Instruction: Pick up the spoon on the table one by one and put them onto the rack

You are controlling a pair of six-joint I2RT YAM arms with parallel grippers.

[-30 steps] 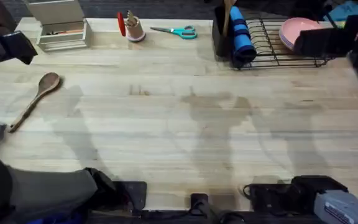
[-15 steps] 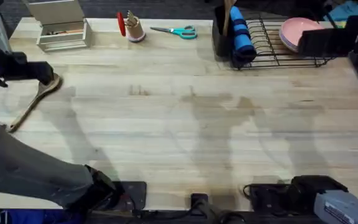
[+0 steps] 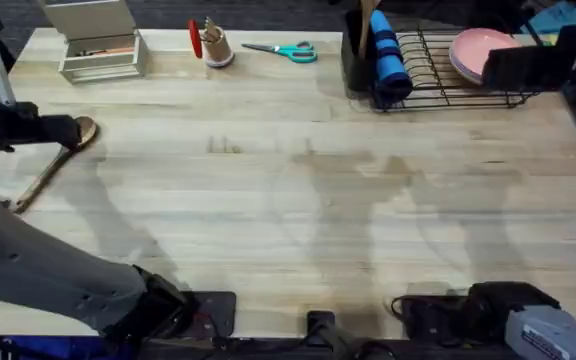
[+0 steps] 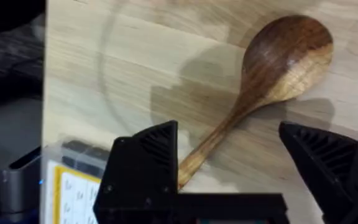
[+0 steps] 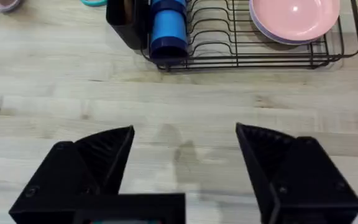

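A light-brown wooden spoon (image 3: pixel 80 131) lies near the left edge of the table (image 3: pixel 288 210), its slim handle running back toward the front-left. My left gripper (image 3: pixel 65 131) hovers over the spoon just by the bowl, jaws open. From the left wrist, the spoon's (image 4: pixel 278 59) handle passes between the left gripper's (image 4: pixel 229 158) two spread fingers without touching them. The black wire rack (image 3: pixel 458 85) stands at the back right with a tall black cup (image 3: pixel 355 62) at its left end. The right gripper (image 5: pixel 185 165) is open and empty, hanging over bare table short of the rack (image 5: pixel 241 46).
Pink plates (image 3: pixel 480 50) and a blue roll (image 3: pixel 389 58) sit in the rack. Teal scissors (image 3: pixel 286 50), a small cup of tools (image 3: pixel 214 45) and a beige open-lidded box (image 3: pixel 98 45) line the back edge. The table's left edge is close to the spoon.
The left arm swung in from the left edge and settled over the spoon's neck. The spoon and the right arm have not moved.
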